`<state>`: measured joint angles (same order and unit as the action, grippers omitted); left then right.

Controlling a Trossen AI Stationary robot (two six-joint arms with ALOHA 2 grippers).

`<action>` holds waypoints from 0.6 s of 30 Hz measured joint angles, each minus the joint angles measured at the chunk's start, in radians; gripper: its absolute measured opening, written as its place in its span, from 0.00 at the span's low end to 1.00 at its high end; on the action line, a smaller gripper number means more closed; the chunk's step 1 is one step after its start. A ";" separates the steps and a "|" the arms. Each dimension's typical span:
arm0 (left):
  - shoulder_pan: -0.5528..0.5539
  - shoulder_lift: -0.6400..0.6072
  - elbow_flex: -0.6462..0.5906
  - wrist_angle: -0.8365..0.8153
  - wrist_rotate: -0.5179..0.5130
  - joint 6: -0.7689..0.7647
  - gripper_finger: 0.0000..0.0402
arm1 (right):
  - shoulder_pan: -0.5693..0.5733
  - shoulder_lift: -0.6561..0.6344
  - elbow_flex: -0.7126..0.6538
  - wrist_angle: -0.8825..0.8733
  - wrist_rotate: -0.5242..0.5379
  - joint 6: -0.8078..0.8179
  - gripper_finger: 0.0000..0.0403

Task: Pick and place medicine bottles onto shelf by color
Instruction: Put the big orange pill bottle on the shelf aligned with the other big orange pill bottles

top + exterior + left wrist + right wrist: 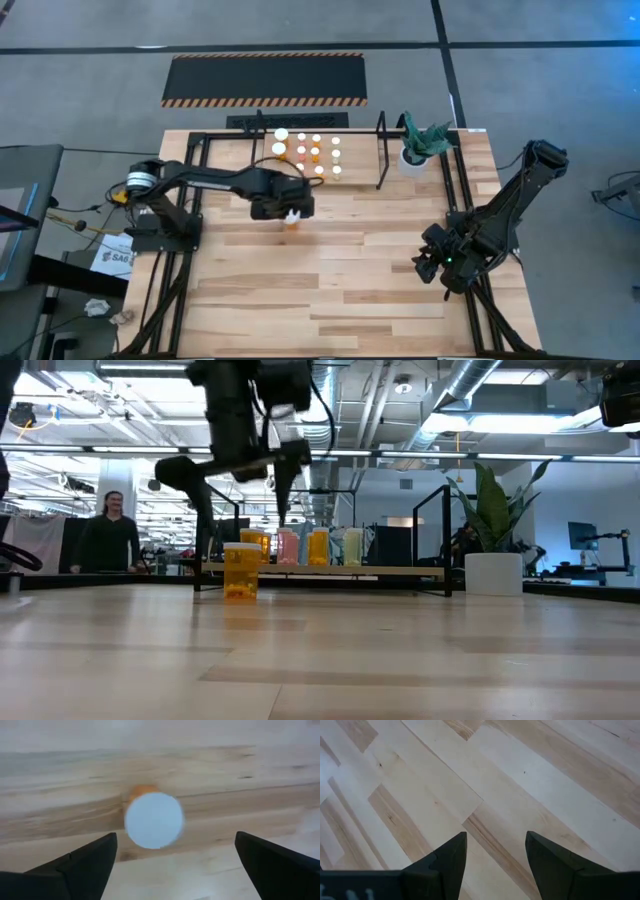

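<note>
Wooden bench (330, 270): one orange medicine bottle (241, 571) stands upright before the shelf (320, 135) at the far edge. Left hand (172, 865) hovers above it, fingers spread. Right hand (495, 860), near the right edge, is open and empty.

Lone bottle (241, 571): orange, white-capped, standing upright on the table, apart from the rack.
Shelf (382, 150): black-barred, sitting at the table's far edge.
Shelved bottles (316, 152): standing upright in rows, perhaps ten.
</note>
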<state>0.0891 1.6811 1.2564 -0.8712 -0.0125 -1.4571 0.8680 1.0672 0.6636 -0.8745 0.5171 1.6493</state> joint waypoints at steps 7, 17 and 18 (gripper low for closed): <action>0.054 0.124 0.089 -0.111 0.106 0.048 0.99 | 0.000 0.000 0.000 0.000 0.000 0.000 0.56; 0.039 0.140 0.082 -0.129 0.013 0.032 0.99 | 0.000 0.000 0.000 0.000 0.000 0.000 0.56; 0.039 0.140 0.082 -0.129 0.008 0.032 0.99 | 0.000 0.000 0.000 0.001 0.000 0.000 0.56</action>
<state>0.1279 1.8206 1.3388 -1.0000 -0.0041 -1.4254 0.8677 1.0675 0.6636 -0.8734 0.5171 1.6493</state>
